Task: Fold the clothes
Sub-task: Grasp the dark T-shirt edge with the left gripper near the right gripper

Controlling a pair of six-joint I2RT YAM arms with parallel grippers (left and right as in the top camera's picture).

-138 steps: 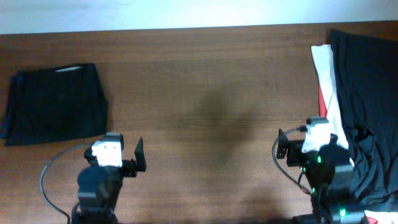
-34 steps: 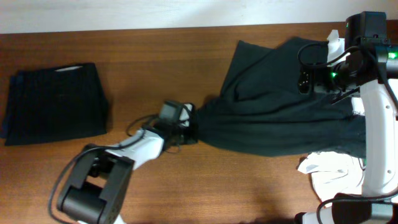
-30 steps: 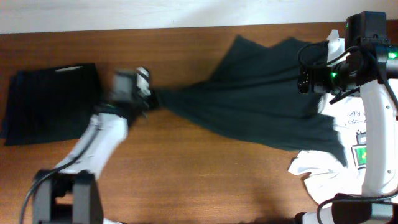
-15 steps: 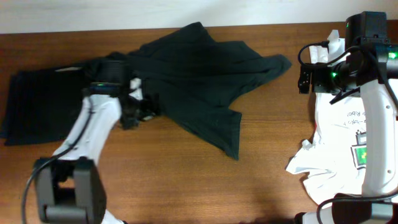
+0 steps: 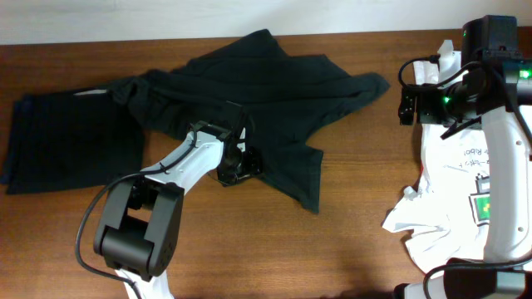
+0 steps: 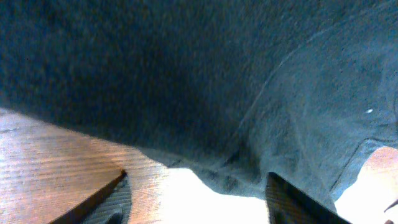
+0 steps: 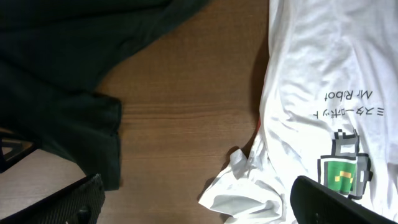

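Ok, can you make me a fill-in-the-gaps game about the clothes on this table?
The shirt on the right is coloured ___.
Its letters say "Mr ___".
The folded clothes lie on the ___ side of the table.
The right gripper has its jaws ___.
Missing words: white, Robot, left, open.

I log, outside the job:
- One dark garment point(image 5: 73, 137), folded flat, at the far left of the wooden worktop point(image 5: 249, 249).
- One white T-shirt point(image 5: 453, 208), crumpled at the right edge, lettered "Mr Robot" above a green pixel-robot figure point(image 7: 340, 169).

The two lie well apart.
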